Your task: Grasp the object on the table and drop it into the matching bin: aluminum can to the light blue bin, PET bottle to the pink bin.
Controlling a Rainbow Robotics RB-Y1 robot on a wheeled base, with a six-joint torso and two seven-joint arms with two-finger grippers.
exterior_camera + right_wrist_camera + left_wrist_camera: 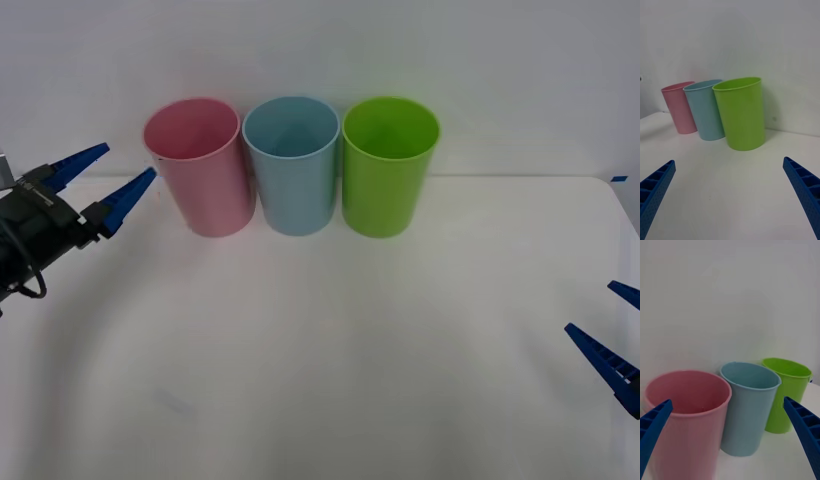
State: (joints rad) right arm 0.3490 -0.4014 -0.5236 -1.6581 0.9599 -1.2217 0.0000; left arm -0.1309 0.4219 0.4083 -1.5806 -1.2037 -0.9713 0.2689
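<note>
left gripper point(118, 175) jaws spread, empty, beside pink bin point(198, 165) | right gripper point(612, 335) jaws spread, high at right over tabletop point(330, 350) | can: cannot tell where | risk: left arm nudges pink bin into light blue bin point(292, 165)

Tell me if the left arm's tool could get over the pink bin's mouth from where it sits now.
Probably yes. The left tool hangs open just beside the pink bin, about level with its rim, and nothing stands between them. The light blue bin sits on the pink bin's far side, out of the way.
</note>
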